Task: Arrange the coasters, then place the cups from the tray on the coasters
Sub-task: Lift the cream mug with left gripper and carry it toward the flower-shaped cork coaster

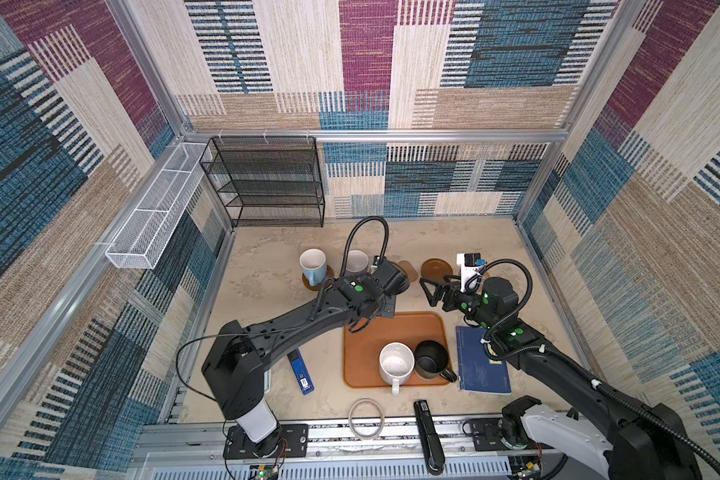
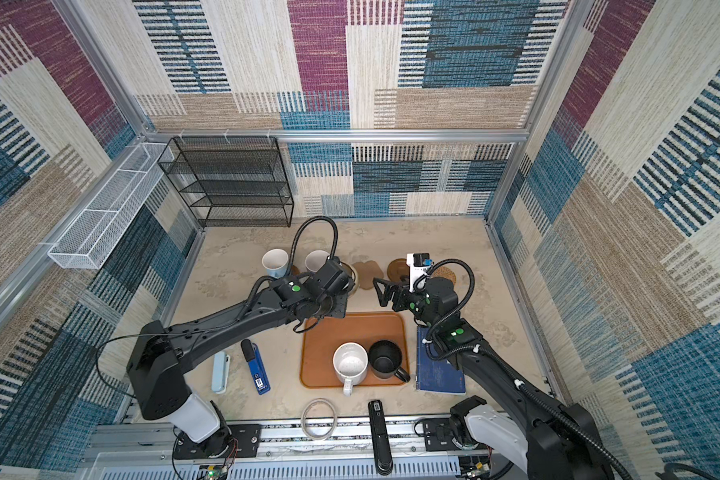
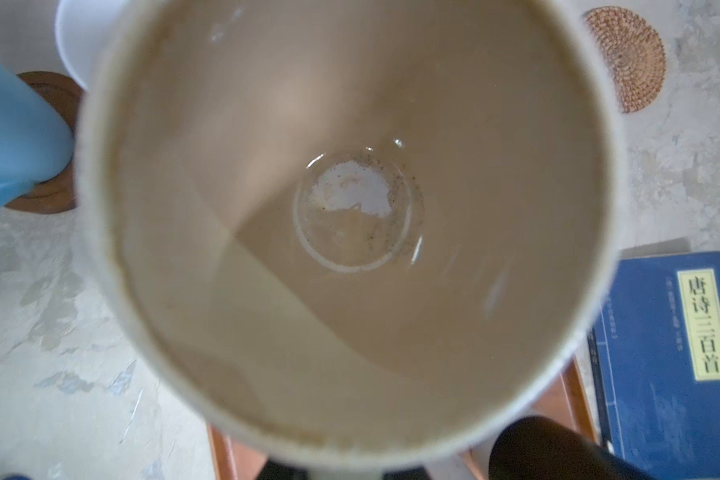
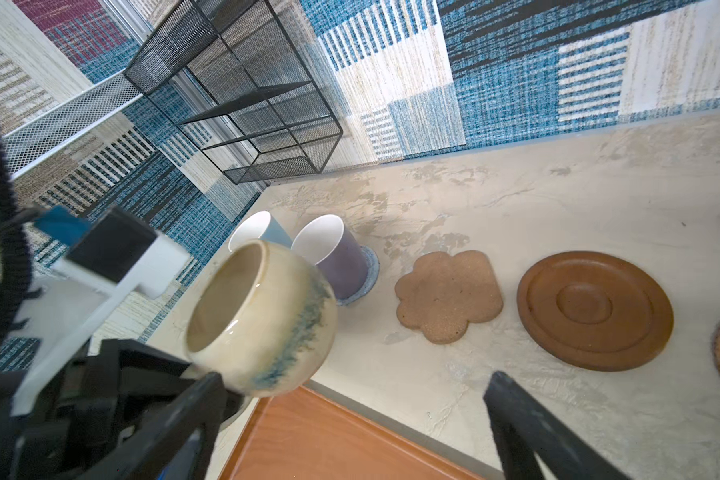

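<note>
Far left: light blue cup point(image 1: 312, 266) sits on a dark wooden disc point(image 1: 308, 286), with the lavender cup point(image 4: 341, 257) next to it on the blue-grey woven coaster point(image 4: 371, 266). Step in hand looks like cup three. Left pincer point(image 2: 341, 284) is clenched on the squat beige cup point(image 4: 262, 316), exact grip point hidden. The cup hangs tilted, clear of the bench, just beside the lavender cup and past the far rim of the tray point(image 1: 362, 361). Next slot right is the tan flower coaster point(image 4: 447, 295), empty; the second wooden disc point(image 4: 595, 309) and rattan round point(image 3: 624, 58) beyond it are empty too. Next move, my read: shift right over the flower, level the cup, lower, let go, minding the lavender cup. Right pincer point(image 1: 427, 293) is released, holding nothing, near the second disc. Speckled white cup point(image 1: 396, 363) and black cup point(image 1: 431, 359) stand side by side on the tray.
</note>
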Tool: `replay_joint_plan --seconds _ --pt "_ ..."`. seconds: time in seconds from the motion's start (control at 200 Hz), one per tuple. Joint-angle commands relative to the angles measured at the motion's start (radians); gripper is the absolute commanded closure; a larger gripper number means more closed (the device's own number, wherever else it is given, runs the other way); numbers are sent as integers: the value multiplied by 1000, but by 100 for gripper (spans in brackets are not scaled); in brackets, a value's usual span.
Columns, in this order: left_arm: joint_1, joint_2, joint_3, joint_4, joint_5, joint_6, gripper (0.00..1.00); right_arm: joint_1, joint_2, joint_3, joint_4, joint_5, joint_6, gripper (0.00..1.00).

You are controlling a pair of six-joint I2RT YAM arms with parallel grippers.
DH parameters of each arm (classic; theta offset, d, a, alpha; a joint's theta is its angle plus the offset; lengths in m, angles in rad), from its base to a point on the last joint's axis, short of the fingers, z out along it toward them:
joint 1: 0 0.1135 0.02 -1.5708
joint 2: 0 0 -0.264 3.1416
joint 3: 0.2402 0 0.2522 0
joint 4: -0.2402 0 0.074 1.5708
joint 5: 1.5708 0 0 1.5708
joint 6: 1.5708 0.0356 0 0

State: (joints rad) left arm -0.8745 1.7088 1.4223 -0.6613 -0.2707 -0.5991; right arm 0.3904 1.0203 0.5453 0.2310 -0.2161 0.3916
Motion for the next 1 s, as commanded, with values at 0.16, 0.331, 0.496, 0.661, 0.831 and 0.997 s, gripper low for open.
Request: replay_joint_plan --seconds 0.16,0.331,0.496,0.661,0.831,0.997 --pt "29 235 219 60 20 10 100 -10 10 -17 25 85 -34 0" --pt "43 370 355 33 24 -1 100 -24 63 -13 24 143 -30 0" --pt "47 475 462 -20 -10 -17 100 -47 107 2 -28 213 -11 0" --pt "50 535 526 -36 -34 -21 100 -53 99 -10 -9 212 -3 0" --pt "51 596 599 -79 -47 -24 100 -56 82 -18 -7 208 -8 0" --pt "50 640 649 -122 -99 -8 100 -55 75 -20 -8 199 -8 1"
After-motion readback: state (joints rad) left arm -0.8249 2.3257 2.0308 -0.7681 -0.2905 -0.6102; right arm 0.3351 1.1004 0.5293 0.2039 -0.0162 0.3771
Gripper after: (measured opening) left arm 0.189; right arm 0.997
